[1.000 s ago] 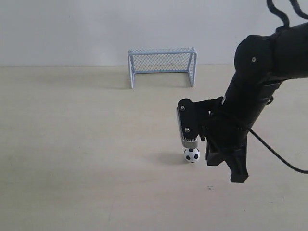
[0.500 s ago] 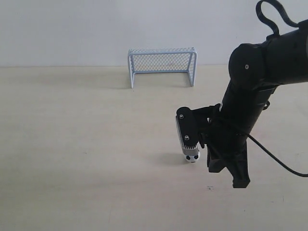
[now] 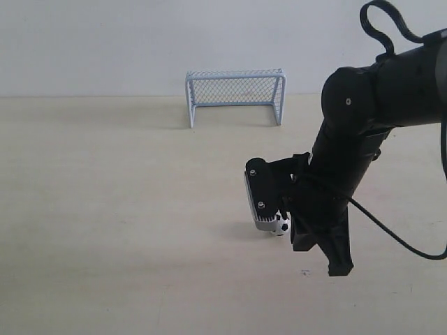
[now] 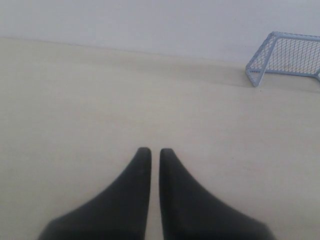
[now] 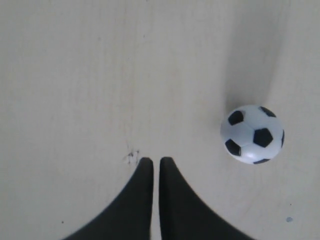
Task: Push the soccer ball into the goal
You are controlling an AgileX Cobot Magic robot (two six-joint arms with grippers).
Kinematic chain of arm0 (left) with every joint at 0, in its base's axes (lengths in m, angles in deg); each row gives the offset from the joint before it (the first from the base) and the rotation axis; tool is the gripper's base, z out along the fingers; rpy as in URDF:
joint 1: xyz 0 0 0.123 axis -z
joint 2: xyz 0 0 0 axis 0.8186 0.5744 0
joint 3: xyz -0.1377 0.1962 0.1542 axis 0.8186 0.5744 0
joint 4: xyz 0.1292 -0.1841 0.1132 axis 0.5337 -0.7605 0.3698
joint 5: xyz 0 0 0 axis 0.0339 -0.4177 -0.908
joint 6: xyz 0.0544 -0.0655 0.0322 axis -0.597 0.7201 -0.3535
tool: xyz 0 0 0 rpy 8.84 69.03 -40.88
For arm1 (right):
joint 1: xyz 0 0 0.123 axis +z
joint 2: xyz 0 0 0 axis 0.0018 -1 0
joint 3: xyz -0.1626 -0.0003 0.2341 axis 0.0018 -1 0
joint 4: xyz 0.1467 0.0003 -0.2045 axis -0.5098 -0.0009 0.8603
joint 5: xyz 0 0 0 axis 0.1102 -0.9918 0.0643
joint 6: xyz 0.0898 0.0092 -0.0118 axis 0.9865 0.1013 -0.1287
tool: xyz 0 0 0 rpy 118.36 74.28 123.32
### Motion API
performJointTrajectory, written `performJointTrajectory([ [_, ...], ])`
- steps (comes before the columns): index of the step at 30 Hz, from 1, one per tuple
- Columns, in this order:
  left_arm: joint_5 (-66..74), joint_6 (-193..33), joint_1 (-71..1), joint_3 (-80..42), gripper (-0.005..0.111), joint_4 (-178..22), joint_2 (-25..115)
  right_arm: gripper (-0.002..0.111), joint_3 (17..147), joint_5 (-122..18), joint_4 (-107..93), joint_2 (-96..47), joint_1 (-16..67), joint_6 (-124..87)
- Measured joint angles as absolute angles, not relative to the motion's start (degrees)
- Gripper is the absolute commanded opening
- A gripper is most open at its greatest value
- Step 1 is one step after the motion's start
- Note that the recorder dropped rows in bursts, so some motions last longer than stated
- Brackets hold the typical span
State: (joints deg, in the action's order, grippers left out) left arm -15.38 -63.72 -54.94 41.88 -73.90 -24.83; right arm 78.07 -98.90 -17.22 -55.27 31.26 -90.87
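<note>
The soccer ball (image 3: 281, 227) (image 5: 252, 134), white with black patches, rests on the pale tabletop and is partly hidden behind my right wrist camera housing in the exterior view. My right gripper (image 3: 340, 269) (image 5: 155, 161) points down at the table on the near side of the ball, shut, with nothing in it and a clear gap to the ball. The goal (image 3: 235, 94) (image 4: 286, 58), pale blue-white with mesh, stands at the far edge by the wall. My left gripper (image 4: 155, 151) is shut and empty, well above bare table; it is out of the exterior view.
A small dark mark (image 5: 132, 156) (image 3: 305, 273) sits on the table just off my right fingertips. The white wall (image 3: 105, 42) rises directly behind the goal. Bare table (image 3: 105, 209) stretches between the ball and the goal.
My right arm has dropped and shifted slightly left, so its camera housing now covers part of the ball. The ball and the goal have not visibly moved.
</note>
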Motion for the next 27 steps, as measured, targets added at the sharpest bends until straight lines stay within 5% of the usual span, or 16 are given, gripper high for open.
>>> performJointTrajectory([
  [27,-15.38,-63.72,-54.94,41.88,0.006,-73.90,-24.83,0.000,72.71,-88.55,-19.86,-55.27,31.26,-90.99],
])
